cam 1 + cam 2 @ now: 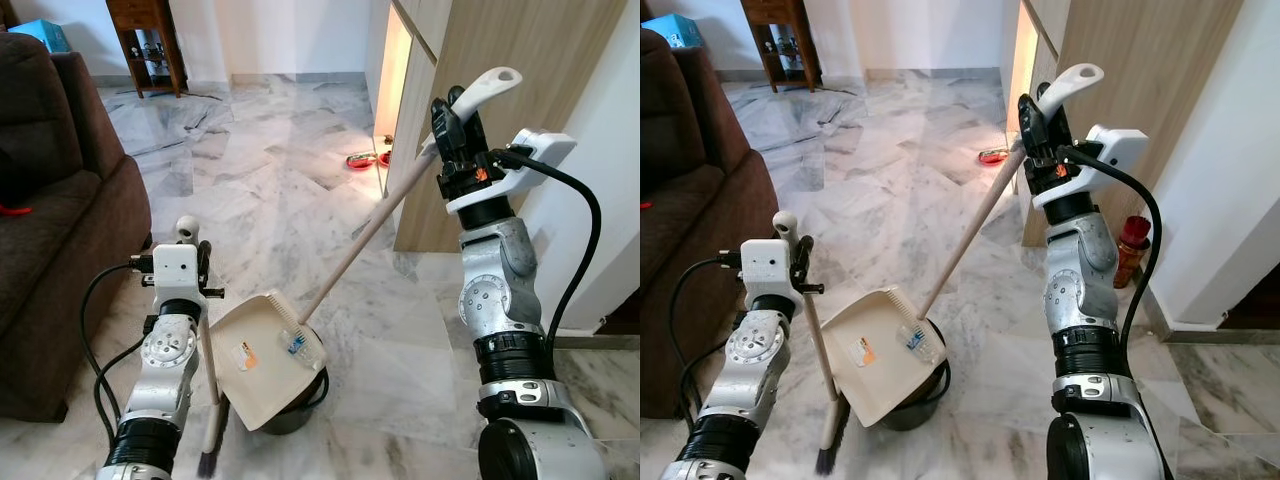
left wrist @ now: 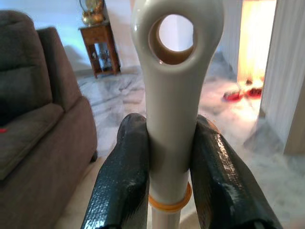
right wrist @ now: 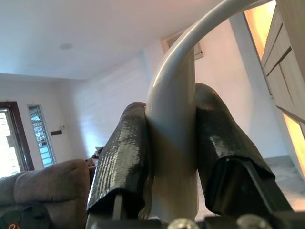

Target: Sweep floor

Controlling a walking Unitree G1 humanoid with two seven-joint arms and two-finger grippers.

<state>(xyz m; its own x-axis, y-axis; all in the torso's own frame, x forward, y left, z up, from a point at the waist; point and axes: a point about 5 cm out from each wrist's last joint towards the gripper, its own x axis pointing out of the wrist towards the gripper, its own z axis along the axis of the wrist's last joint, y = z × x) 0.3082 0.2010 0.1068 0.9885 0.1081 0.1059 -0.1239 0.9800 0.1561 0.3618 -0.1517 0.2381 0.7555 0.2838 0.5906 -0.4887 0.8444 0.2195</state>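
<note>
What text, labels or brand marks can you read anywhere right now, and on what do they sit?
No text can be read.
Sticker with an orange patch on the cream plastic dustpan: print too small to read.
Blue and white sticker near the dustpan's long beige handle: too small to read.
Red-capped bottle by the wooden cabinet: label blurred.
Left gripper grips the cream broom handle; it carries no marking.

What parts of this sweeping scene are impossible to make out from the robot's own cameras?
- Black bin: eye views, mostly hidden beneath the cream plastic dustpan; contents unseen.
- Small broom's bristles: cut off by the bottom edge.
- Blue-and-white scrap on the dustpan: too small to identify.
- Red items by the lit doorway: too far and small.
- Broom head: left wrist view, hidden behind the left gripper and handle.
</note>
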